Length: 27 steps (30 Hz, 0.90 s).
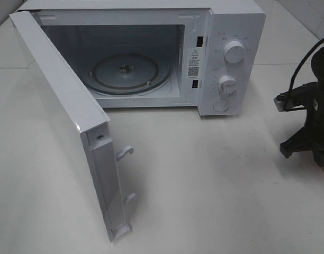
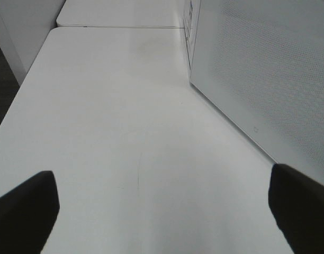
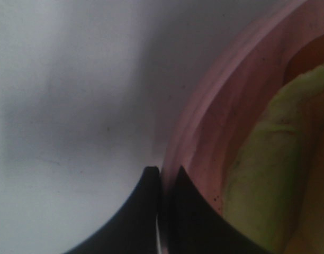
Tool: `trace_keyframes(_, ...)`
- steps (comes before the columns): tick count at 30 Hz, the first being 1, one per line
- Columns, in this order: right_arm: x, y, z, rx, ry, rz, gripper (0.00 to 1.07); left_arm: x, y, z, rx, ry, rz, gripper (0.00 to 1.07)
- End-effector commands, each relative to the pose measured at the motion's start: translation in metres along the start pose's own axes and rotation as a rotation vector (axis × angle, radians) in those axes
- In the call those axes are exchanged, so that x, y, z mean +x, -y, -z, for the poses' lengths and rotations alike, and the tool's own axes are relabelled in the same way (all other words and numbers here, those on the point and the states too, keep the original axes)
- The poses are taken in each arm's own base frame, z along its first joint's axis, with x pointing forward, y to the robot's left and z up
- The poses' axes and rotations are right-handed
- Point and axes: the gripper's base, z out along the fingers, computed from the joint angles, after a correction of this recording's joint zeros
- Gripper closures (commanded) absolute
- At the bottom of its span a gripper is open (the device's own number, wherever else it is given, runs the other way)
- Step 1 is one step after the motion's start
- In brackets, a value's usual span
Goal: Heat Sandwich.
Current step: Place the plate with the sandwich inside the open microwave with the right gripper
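You see a microwave [image 1: 233, 26] with a smooth, glossy white shell, a clear glass turntable [image 1: 125, 73], a matt white table [image 1: 215, 174] and a smooth pink plate [image 3: 215, 121].

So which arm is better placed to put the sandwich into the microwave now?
Right. The right gripper is shut at the rim of the pink plate, apparently gripping it, with the sandwich on it. The left gripper hangs open and empty outside the open microwave door.

White table [image 1: 231, 180], dark floor [image 2: 2, 79]
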Motion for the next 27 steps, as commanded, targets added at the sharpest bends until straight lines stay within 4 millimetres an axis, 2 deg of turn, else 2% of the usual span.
trace_keyframes(1,0.002,0.0,0.009,0.048,0.002,0.019,1.07,0.002,0.001,0.004,0.005,0.034,0.001,0.05)
trace_keyframes(11,0.018,-0.006,0.031,0.063,0.017,0.038,1.07,0.002,0.001,0.004,0.005,0.034,0.001,0.05)
trace_keyframes(15,0.025,-0.009,0.034,0.057,0.02,0.043,1.07,0.002,0.001,0.004,0.005,0.034,0.001,0.05)
trace_keyframes(27,0.052,-0.03,0.049,0.065,0.035,0.113,1.07,0.002,0.001,0.004,0.005,0.034,0.001,0.05)
